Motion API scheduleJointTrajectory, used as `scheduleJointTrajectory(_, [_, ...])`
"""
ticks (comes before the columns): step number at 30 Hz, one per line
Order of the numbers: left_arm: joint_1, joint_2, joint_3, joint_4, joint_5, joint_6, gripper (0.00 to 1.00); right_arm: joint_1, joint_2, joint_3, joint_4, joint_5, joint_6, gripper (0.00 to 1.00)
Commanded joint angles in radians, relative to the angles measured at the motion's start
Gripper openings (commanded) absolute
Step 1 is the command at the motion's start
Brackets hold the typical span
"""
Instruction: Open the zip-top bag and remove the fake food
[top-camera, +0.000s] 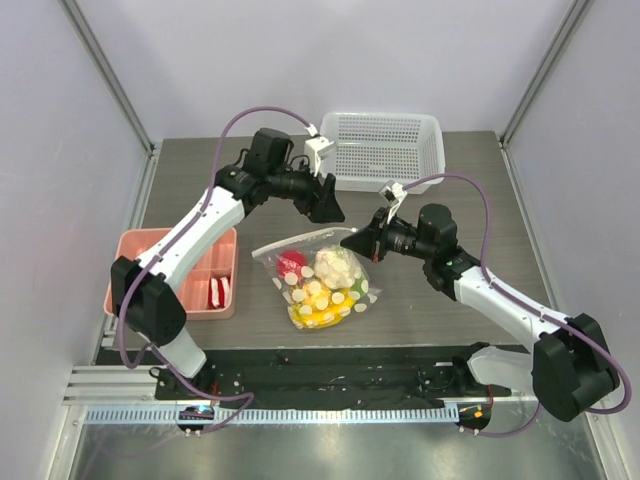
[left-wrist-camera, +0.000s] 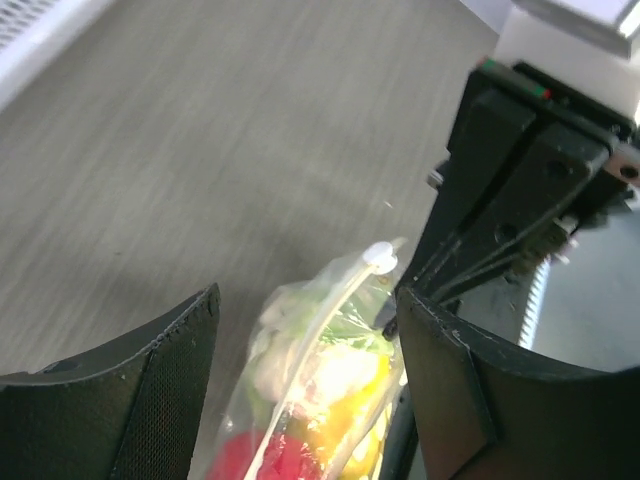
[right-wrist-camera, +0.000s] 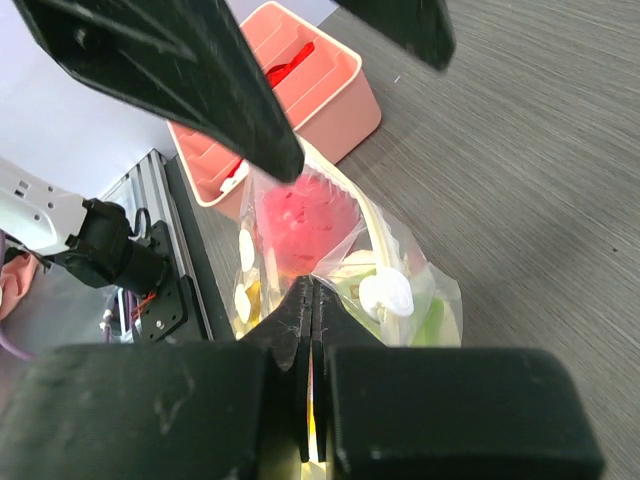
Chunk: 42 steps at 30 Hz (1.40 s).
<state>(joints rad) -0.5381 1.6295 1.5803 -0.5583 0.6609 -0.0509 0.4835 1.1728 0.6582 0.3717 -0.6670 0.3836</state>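
The bag (top-camera: 318, 278) lies on the desk (top-camera: 200, 180) about midway between the two arms, in front of the white basket (top-camera: 385, 150) and just right of the pink tray (top-camera: 185, 275), with its zip edge turned toward the basket. The fake food (top-camera: 320, 290) is all inside it: a red fruit (top-camera: 291, 263) at the left, a white cauliflower (top-camera: 336, 265) beside it, and yellow pieces (top-camera: 322, 308) filling the near end. The right gripper (top-camera: 352, 240) sits at the far right corner of the bag with its jaws pressed tight together. From its own camera they seem to have the plastic edge pinched between them, though the clear film is hard to make out right at the tips. The left gripper (top-camera: 328, 208) hangs over the zip edge, close beside the right one. Its jaws are spread wide and hold nothing, and the pale top strip of the bag shows in the gap between them, with red and yellow food visible through the plastic.
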Motion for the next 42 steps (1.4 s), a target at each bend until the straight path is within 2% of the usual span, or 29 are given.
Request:
scheduleJointTrajectory(1, [0.02, 0.021, 0.004, -0.048, 0.241, 0.071, 0.71, 0.007, -0.05, 0.018, 0.026, -0.029, -0.035, 0.01])
scheduleJointTrajectory(4, [0.015, 0.006, -0.026, -0.057, 0.237, 0.056, 0.69, 0.009, -0.05, 0.014, 0.024, -0.022, -0.038, 0.01])
scheduleJointTrajectory(8, [0.01, -0.011, -0.11, -0.029, 0.087, -0.039, 0.7, 0.007, -0.042, 0.011, 0.032, -0.032, -0.026, 0.01])
scheduleJointTrajectory(10, [0.012, -0.002, -0.138, -0.035, 0.056, -0.062, 0.68, 0.009, -0.041, 0.011, 0.033, -0.04, -0.025, 0.01])
scheduleJointTrajectory(12, [0.012, 0.018, -0.144, -0.045, 0.055, -0.061, 0.58, 0.007, -0.041, 0.008, 0.044, -0.048, -0.019, 0.01])
scheduleJointTrajectory(13, [0.012, 0.023, -0.14, -0.051, 0.054, -0.06, 0.44, 0.009, -0.042, 0.006, 0.052, -0.045, -0.014, 0.01])
scheduleJointTrajectory(15, [0.013, 0.023, -0.137, -0.054, 0.058, -0.056, 0.32, 0.007, -0.045, 0.012, 0.039, -0.039, -0.017, 0.01])
scheduleJointTrajectory(16, [0.013, 0.015, -0.138, -0.055, 0.06, -0.052, 0.19, 0.009, -0.048, 0.029, -0.017, -0.007, -0.035, 0.03])
scheduleJointTrajectory(17, [0.013, -0.005, -0.14, -0.052, 0.057, -0.053, 0.13, 0.009, -0.061, 0.04, -0.061, 0.038, -0.048, 0.22])
scheduleJointTrajectory(19, [0.013, -0.031, -0.144, -0.055, 0.034, -0.055, 0.0, 0.006, -0.09, 0.047, -0.181, 0.117, -0.092, 0.4])
scheduleJointTrajectory(20, [0.013, -0.061, -0.146, -0.054, 0.032, -0.056, 0.0, 0.007, -0.135, 0.04, -0.206, 0.203, -0.101, 0.66])
scheduleJointTrajectory(23, [0.013, -0.106, -0.174, 0.001, 0.077, -0.073, 0.0, -0.002, -0.196, -0.018, -0.197, 0.257, -0.106, 0.92])
scheduleJointTrajectory(27, [0.013, -0.135, -0.192, 0.005, 0.16, -0.046, 0.0, -0.019, -0.2, -0.063, -0.093, 0.14, -0.095, 0.94])
scheduleJointTrajectory(32, [0.013, -0.166, -0.215, 0.009, 0.295, -0.009, 0.0, -0.028, -0.205, -0.083, -0.019, 0.093, -0.137, 0.89])
scheduleJointTrajectory(37, [0.013, -0.187, -0.218, -0.026, 0.367, 0.036, 0.0, -0.091, -0.259, -0.158, 0.134, 0.008, -0.103, 0.87])
scheduleJointTrajectory(38, [0.013, -0.195, -0.223, -0.023, 0.37, 0.042, 0.0, -0.101, -0.266, -0.166, 0.15, -0.047, -0.1, 0.87])
scheduleJointTrajectory(42, [0.013, -0.18, -0.203, -0.08, 0.433, 0.091, 0.0, -0.132, -0.242, -0.207, 0.251, -0.088, -0.077, 0.87])
